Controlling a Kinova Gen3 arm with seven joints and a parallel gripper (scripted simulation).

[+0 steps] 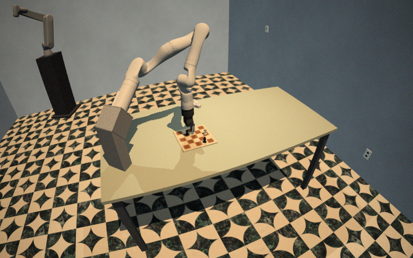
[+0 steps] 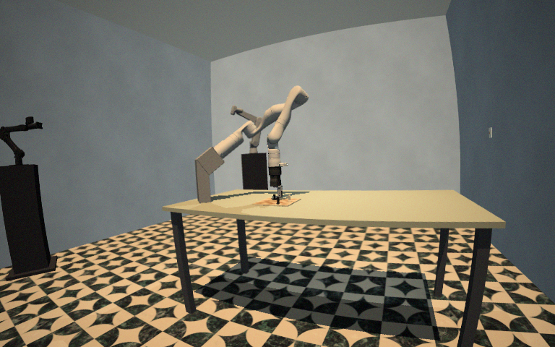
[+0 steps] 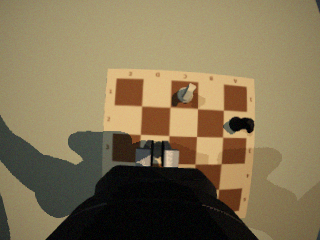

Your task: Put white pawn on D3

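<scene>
The small chessboard (image 1: 195, 138) lies on the tan table and also shows in the wrist view (image 3: 180, 134). My gripper (image 1: 191, 130) hangs straight down over the board's far left part, just above its surface. It is shut on a small pale piece, the white pawn (image 3: 156, 155), which the fingers mostly hide. A black piece (image 1: 186, 133) stands right beside the fingers on the left. Another pale piece (image 1: 205, 131) stands on the board's far right and shows in the wrist view (image 3: 186, 94). A second black piece (image 1: 204, 140) stands nearer the front and appears in the wrist view (image 3: 240, 124).
The arm's grey base block (image 1: 114, 136) stands on the table's left end. Two dark pedestals with small arms stand on the floor, one (image 1: 56, 81) behind the table. The board (image 2: 275, 201) looks tiny in the exterior view.
</scene>
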